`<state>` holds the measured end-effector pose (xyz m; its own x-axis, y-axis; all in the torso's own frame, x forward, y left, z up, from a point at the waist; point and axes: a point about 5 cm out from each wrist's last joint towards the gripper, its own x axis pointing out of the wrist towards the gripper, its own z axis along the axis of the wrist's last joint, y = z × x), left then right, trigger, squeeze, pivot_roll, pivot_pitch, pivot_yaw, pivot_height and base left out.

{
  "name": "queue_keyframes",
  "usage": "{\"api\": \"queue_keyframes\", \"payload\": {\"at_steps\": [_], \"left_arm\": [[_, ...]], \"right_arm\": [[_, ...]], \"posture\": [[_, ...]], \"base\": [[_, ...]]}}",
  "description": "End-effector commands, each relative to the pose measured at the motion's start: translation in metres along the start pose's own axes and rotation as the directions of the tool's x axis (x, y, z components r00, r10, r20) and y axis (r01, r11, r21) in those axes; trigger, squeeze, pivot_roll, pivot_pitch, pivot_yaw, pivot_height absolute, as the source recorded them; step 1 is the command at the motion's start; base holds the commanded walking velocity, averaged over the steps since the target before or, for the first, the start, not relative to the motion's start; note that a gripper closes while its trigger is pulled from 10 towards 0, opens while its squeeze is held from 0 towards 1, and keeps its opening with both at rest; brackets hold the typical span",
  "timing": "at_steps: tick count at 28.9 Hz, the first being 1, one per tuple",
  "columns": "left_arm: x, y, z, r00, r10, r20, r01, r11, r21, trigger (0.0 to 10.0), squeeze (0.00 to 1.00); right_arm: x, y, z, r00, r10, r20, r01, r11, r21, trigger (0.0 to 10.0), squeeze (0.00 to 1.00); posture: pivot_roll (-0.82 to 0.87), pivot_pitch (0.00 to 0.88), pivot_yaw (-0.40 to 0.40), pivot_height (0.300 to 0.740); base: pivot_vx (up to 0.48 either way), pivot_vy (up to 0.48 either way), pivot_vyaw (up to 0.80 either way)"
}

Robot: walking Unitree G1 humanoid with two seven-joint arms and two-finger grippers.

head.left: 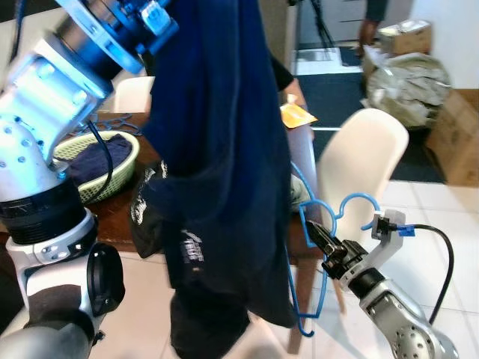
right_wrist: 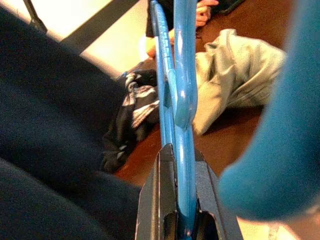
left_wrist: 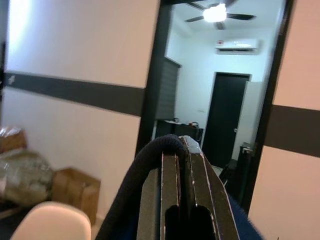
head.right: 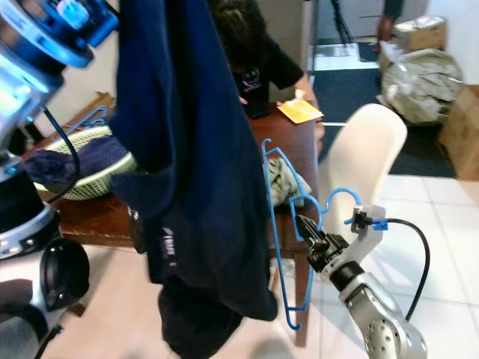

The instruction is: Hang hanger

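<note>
From the head views, the left arm was raised high, its left gripper [left_wrist: 182, 150] up out of frame, and a dark blue shirt [head.left: 217, 149] hung from it in front of the table [head.right: 288, 146]. Low on the right, the right gripper [head.left: 317, 234] was clamped on a blue hanger [head.right: 288, 224], which stood upright just beside the shirt's edge, hook curling toward the white chair [head.left: 359, 161]. A green basket [head.left: 112, 183] of dark cloth sat on the table, and a person [head.right: 251, 52] sat behind it. In the left wrist view, the fingers were pressed together with dark fabric pinched over them. In the right wrist view, the fingers [right_wrist: 150, 210] squeezed the hanger's wire, a pale cloth [right_wrist: 235, 75] lying on the table beyond.
</note>
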<state>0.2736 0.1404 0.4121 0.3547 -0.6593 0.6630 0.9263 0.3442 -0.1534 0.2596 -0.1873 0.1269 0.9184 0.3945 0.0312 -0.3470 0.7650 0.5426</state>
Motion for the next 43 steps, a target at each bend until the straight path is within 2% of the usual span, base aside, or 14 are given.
{"api": "queue_keyframes", "payload": {"at_steps": [1,8,10,12,13,15,16,19,25,34,35,38,41,43], "left_arm": [[-0.003,0.002,-0.011,0.999,0.016,-0.033,-0.016,1.000,0.007,10.0,0.00],[-0.017,0.020,-0.068,0.970,0.114,-0.216,-0.119,0.993,-0.011,10.0,0.00],[-0.040,0.034,-0.140,0.863,0.233,-0.447,-0.239,0.970,0.043,10.0,0.00],[-0.040,0.034,-0.140,0.863,0.233,-0.447,-0.239,0.970,0.043,10.0,0.00],[-0.056,0.039,-0.170,0.787,0.294,-0.542,-0.290,0.952,0.096,10.0,0.00],[-0.056,0.039,-0.170,0.787,0.294,-0.542,-0.290,0.952,0.096,10.0,0.00],[-0.075,0.042,-0.193,0.715,0.345,-0.607,-0.343,0.931,0.125,10.0,0.00],[-0.075,0.042,-0.193,0.715,0.345,-0.607,-0.343,0.931,0.125,10.0,0.00],[-0.132,0.061,-0.218,0.538,0.536,-0.651,-0.494,0.826,0.273,10.0,0.00],[-0.148,0.070,-0.212,0.494,0.610,-0.619,-0.540,0.774,0.331,10.0,0.00],[-0.167,0.077,-0.204,0.444,0.684,-0.580,-0.581,0.712,0.395,10.0,0.00],[-0.167,0.077,-0.204,0.444,0.684,-0.580,-0.581,0.712,0.395,10.0,0.00],[-0.187,0.088,-0.183,0.393,0.775,-0.495,-0.625,0.620,0.474,10.0,0.00],[-0.187,0.088,-0.183,0.393,0.775,-0.495,-0.625,0.620,0.474,10.0,0.00]], "right_arm": [[0.001,0.001,0.001,1.000,-0.001,0.018,0.001,1.000,0.013,10.0,0.00],[0.000,-0.003,0.004,0.999,-0.034,0.038,0.034,0.999,0.019,10.0,0.00],[-0.001,-0.006,0.006,0.997,-0.063,0.046,0.062,0.998,0.016,10.0,0.00],[-0.001,-0.006,0.006,0.997,-0.063,0.046,0.062,0.998,0.016,10.0,0.00],[-0.001,-0.007,0.007,0.996,-0.077,0.046,0.077,0.997,0.011,10.0,0.00],[-0.001,-0.007,0.007,0.996,-0.077,0.046,0.077,0.997,0.011,10.0,0.00],[-0.002,-0.009,0.007,0.994,-0.095,0.046,0.095,0.995,0.003,10.0,0.00],[-0.002,-0.009,0.007,0.994,-0.095,0.046,0.095,0.995,0.003,10.0,0.00],[-0.003,-0.015,0.005,0.989,-0.147,-0.006,0.147,0.989,-0.024,10.0,0.00],[-0.003,-0.016,0.005,0.988,-0.153,-0.020,0.152,0.988,-0.031,10.0,0.00],[-0.003,-0.016,0.004,0.988,-0.151,-0.036,0.149,0.988,-0.047,10.0,0.00],[-0.003,-0.016,0.004,0.988,-0.151,-0.036,0.149,0.988,-0.047,10.0,0.00],[-0.002,-0.016,0.003,0.987,-0.145,-0.067,0.140,0.987,-0.074,10.0,0.00],[-0.002,-0.016,0.003,0.987,-0.145,-0.067,0.140,0.987,-0.074,10.0,0.00]], "posture": [[-0.05,0.000,0.091,0.740],[-0.06,0.000,0.089,0.740],[-0.06,0.000,0.089,0.740],[-0.06,0.000,0.089,0.740],[-0.06,0.000,0.084,0.740],[-0.06,0.000,0.084,0.740],[-0.06,0.000,0.079,0.740],[-0.06,0.000,0.079,0.740],[-0.07,0.000,0.073,0.740],[-0.07,0.000,0.072,0.740],[-0.06,0.000,0.066,0.740],[-0.06,0.000,0.066,0.740],[-0.05,0.000,0.059,0.740],[-0.05,0.000,0.059,0.740]], "base": [[-0.322,0.000,0.00],[-0.324,0.000,0.00],[-0.321,0.000,0.00],[-0.322,0.000,0.00],[-0.326,0.000,0.00],[-0.326,0.000,0.00],[-0.326,0.000,0.00],[-0.326,0.000,0.00],[-0.165,0.000,-0.40],[0.000,0.000,-0.80],[0.000,0.000,-0.80],[0.000,0.000,-0.80],[0.000,0.000,-0.80],[0.000,0.000,-0.80]]}}
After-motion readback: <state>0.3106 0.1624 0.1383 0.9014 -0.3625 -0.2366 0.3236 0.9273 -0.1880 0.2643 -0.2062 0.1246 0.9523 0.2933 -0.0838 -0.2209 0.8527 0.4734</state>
